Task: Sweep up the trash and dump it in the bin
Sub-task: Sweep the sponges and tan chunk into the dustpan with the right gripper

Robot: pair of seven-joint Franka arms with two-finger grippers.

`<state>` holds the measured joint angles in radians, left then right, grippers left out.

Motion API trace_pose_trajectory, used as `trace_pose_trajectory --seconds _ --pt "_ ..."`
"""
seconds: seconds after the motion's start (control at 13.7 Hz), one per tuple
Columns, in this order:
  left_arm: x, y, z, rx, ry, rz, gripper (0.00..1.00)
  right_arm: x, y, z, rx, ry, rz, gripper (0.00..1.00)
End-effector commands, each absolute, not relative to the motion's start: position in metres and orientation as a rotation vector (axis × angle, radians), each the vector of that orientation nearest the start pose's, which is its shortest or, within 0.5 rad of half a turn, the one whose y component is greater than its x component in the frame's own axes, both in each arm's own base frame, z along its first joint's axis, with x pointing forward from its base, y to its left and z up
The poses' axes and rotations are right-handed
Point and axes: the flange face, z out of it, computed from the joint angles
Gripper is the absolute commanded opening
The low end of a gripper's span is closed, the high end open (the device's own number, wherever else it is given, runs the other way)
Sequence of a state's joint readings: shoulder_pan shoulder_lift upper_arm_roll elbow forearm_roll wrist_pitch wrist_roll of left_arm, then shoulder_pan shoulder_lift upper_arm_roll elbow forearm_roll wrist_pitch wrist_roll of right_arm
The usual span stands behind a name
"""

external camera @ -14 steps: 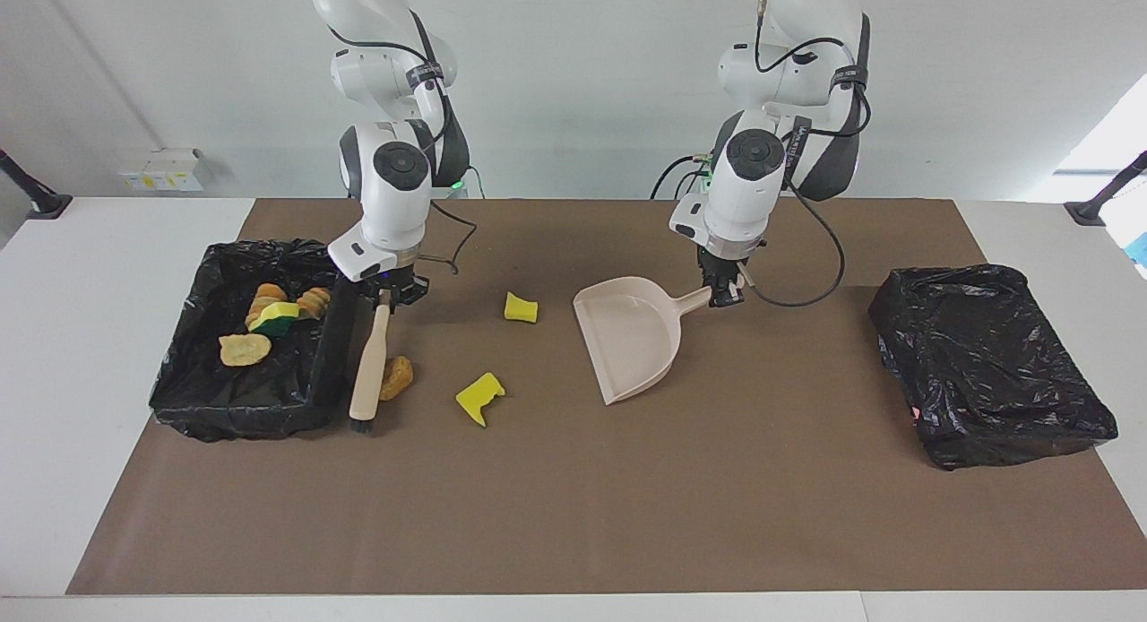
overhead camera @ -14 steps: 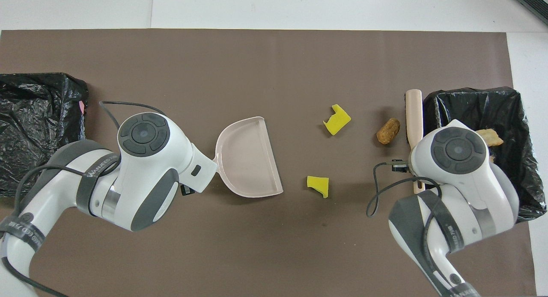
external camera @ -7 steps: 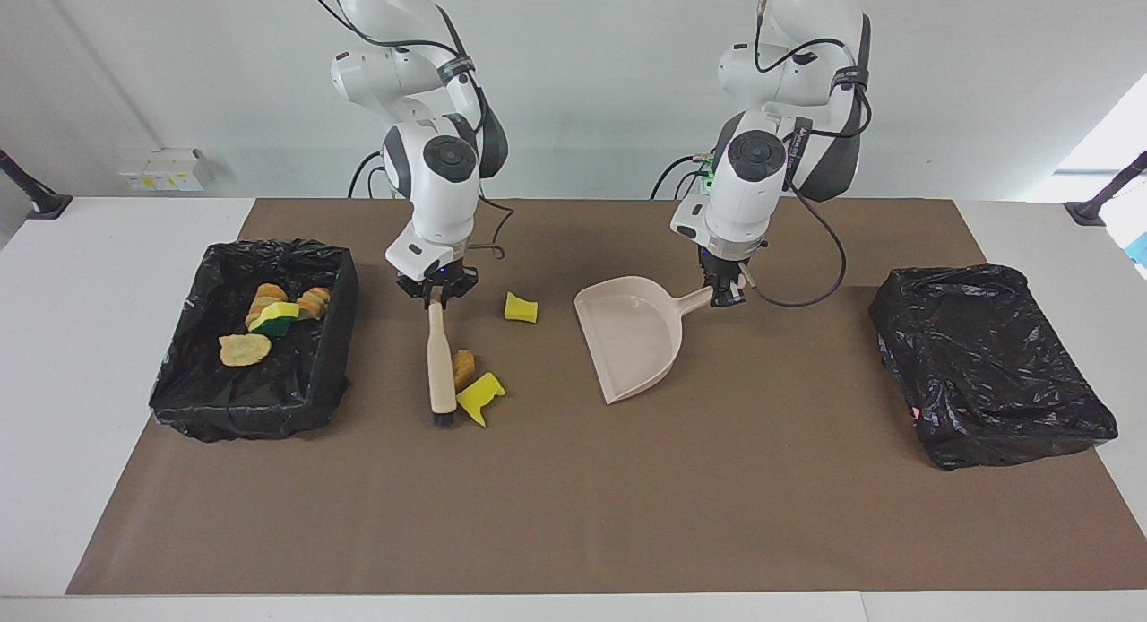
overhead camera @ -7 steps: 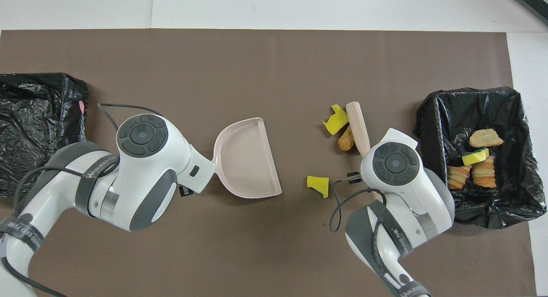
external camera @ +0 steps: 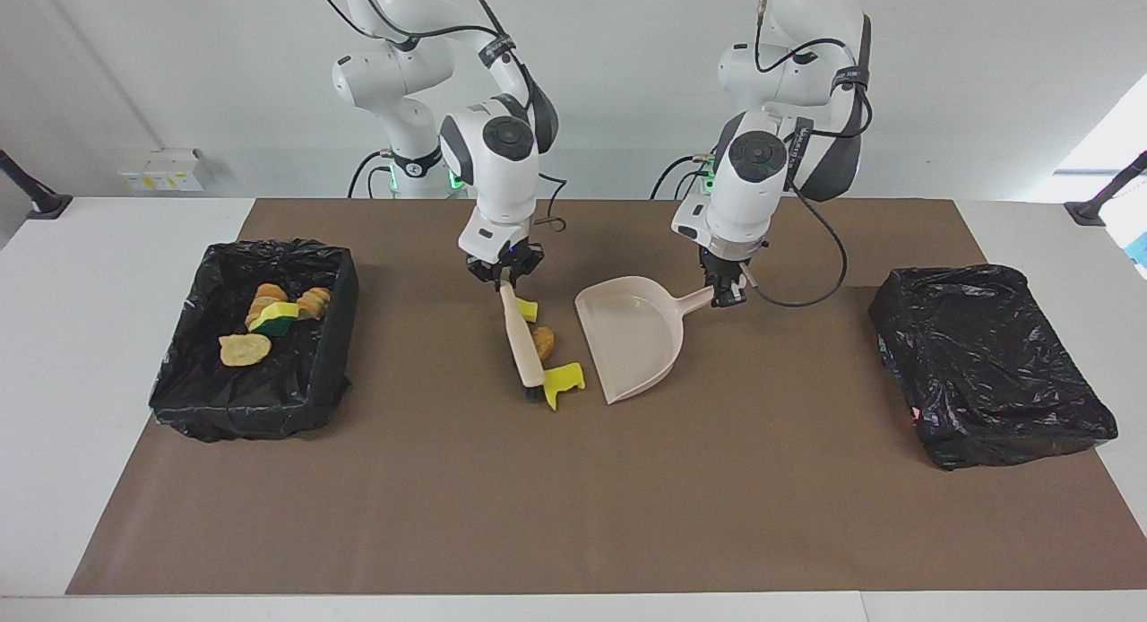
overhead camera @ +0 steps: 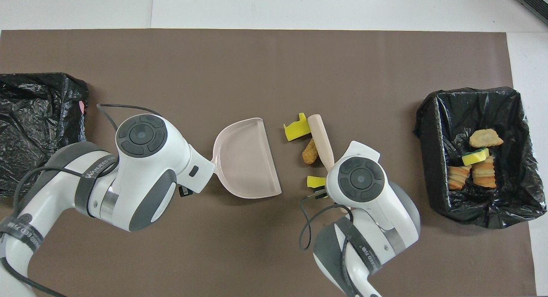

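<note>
My right gripper is shut on the handle of a beige brush, whose bristles rest on the mat. Three scraps of trash lie against the brush on its dustpan side: a yellow one at the bristle end, a brown one in the middle and a yellow one by the handle. In the overhead view they are the yellow scrap, the brown scrap and the half-covered yellow scrap. My left gripper is shut on the handle of the beige dustpan, which lies flat with its mouth toward the scraps.
A black-lined bin at the right arm's end holds several yellow and brown scraps. A second black-lined bin stands at the left arm's end. A brown mat covers the table.
My right arm has swept the brush from beside the filled bin toward the dustpan, pushing the brown scrap and the yellow scrap at the bristle end along. The left arm and dustpan have stayed put.
</note>
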<state>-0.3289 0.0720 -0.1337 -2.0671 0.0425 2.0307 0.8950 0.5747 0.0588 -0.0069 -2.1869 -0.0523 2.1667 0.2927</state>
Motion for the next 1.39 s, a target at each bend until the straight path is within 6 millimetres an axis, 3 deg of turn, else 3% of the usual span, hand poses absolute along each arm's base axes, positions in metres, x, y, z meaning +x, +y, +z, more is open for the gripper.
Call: trace_pose_trajectory --seconds 0.0,0.29,0.59,0.73,0.88,1.1,1.32 --pt "0.484 -0.234 0.391 -2.433 1.969 0.167 0.00 0.434 0.318 0.355 -3.101 -0.519 0.112 0.00" --pt "0.484 -0.233 0.391 -2.434 1.967 0.169 0.00 0.411 0.350 0.357 -2.948 -0.679 0.170 0.00" --pt "0.484 -0.233 0.391 -2.435 1.967 0.172 0.00 0.404 0.373 0.379 -2.876 -0.649 0.186 0.00" --pt "0.484 -0.232 0.392 -2.436 1.965 0.172 0.00 0.418 0.370 0.407 -2.867 -0.660 0.217 0.00" --pt "0.484 -0.232 0.391 -2.436 1.965 0.172 0.00 0.441 0.354 0.433 -2.881 -0.628 0.217 0.00" --pt "0.477 -0.228 0.388 -2.428 1.975 0.187 0.00 0.441 0.330 0.437 -3.046 -0.719 0.213 0.00" --pt "0.476 -0.228 0.386 -2.428 1.975 0.182 0.00 0.438 0.311 0.435 -3.202 -0.451 0.276 0.00"
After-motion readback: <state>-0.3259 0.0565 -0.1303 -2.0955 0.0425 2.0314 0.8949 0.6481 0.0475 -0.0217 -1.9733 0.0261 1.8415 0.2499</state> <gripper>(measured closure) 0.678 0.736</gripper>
